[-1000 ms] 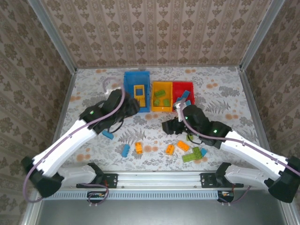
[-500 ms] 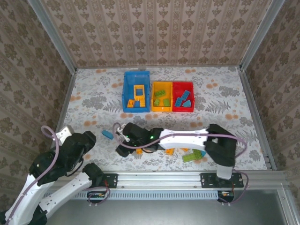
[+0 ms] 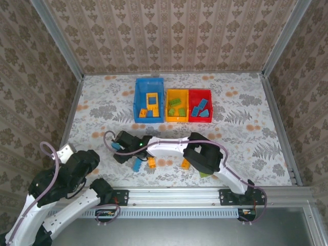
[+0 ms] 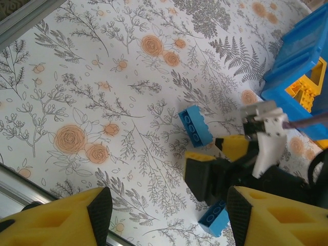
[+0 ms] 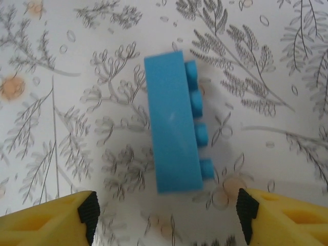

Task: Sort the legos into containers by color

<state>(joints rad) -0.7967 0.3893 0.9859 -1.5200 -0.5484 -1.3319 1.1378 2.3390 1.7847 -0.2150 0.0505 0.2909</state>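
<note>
My right gripper (image 3: pixel 121 148) reaches far left across the table and hovers open over a blue lego (image 3: pixel 117 146). In the right wrist view this lego (image 5: pixel 174 132) lies on its side just ahead of the open gripper (image 5: pixel 166 215), untouched. The left wrist view has the same blue lego (image 4: pixel 196 125) beside the right gripper (image 4: pixel 216 152). My left gripper (image 4: pixel 169 218) is open and empty, drawn back at the near left (image 3: pixel 77 164). A blue bin (image 3: pixel 149 106) holds an orange frame and bricks, a yellow bin (image 3: pixel 177 119) holds green ones, and a red bin (image 3: pixel 200 119) holds blue ones.
Loose legos lie near the front edge: a second blue one (image 3: pixel 137 165), an orange one (image 3: pixel 152 163), another orange one (image 3: pixel 185 164) and a green one (image 3: pixel 205 174) partly under the right arm. The right arm spans the table's near middle.
The right arm left the red bin and swung left across the table to the blue lego. The left arm drew back from the blue bin to the near-left corner.
</note>
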